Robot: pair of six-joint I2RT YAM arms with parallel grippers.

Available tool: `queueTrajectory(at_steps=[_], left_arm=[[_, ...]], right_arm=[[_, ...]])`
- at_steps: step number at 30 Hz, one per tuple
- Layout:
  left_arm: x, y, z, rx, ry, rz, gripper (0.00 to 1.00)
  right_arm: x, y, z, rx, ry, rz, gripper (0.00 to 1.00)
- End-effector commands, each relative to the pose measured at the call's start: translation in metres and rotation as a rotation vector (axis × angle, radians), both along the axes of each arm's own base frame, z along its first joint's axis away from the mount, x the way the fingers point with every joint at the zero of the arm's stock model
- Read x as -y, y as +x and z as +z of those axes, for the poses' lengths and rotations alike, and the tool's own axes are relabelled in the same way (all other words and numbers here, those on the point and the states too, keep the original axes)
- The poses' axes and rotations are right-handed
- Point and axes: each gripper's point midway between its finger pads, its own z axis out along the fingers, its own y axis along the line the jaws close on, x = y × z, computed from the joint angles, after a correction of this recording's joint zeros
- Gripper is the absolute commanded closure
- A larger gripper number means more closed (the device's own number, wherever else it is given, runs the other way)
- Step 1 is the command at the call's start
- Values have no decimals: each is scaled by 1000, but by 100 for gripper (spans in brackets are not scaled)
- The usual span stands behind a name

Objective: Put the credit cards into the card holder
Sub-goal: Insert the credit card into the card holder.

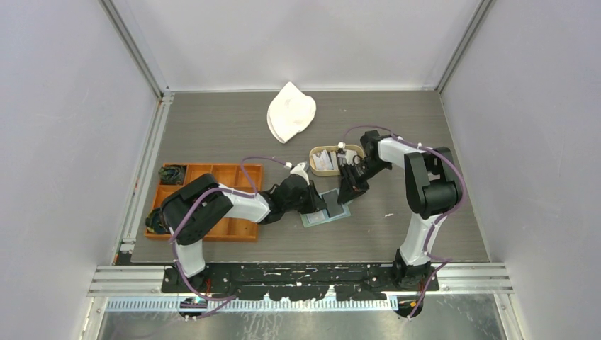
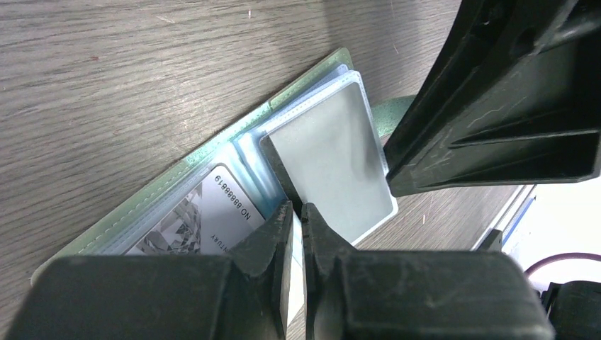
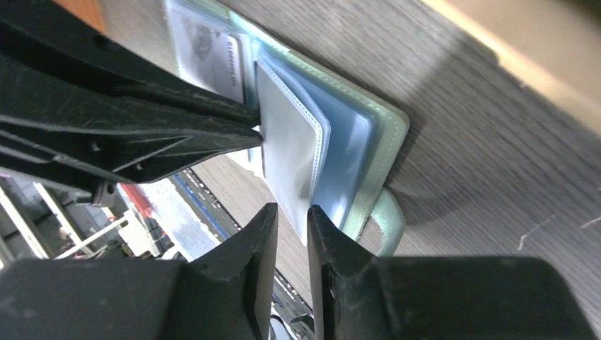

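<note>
Card holder (image 1: 327,210), laid open, clear pocket (image 2: 333,163) pinched by left gripper (image 2: 296,210), right gripper (image 3: 292,211) at its edge, seemingly spread for loading.

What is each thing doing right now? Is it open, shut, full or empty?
card holder: open, lying flat.
printed card: tucked inside a clear sleeve.
top clear pocket: raised off the others.
left gripper: shut, pinching that pocket's edge.
right gripper: almost shut at the pocket's corner; grip unclear.
wooden tray: has loose cards in it.
orange tray: dark things in some compartments.
</note>
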Motion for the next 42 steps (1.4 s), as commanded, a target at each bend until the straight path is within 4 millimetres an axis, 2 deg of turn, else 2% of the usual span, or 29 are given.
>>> queueTrajectory(at_steps=[1,15,20,26,38,42], left_arm=[[4,-1,-4,-6,10,-19,90],[6,-1,-4,-21,-43,-37,83],[6,-1,-3,-19,-51,-40,81],[5,-1,-2,-15,-63,-39,80],[6,-3,1,-10,-100,-50,78],[6,-3,2,-11,-117,-54,75]], right_arm=[[-13,1,28,-14,152,10,73],[-17,-5,22,-107,188,6,69],[-21,-5,33,-99,234,18,69],[-18,-2,41,-68,247,12,64],[-15,-1,36,-97,251,-16,72],[-18,-4,40,-123,289,-7,75]])
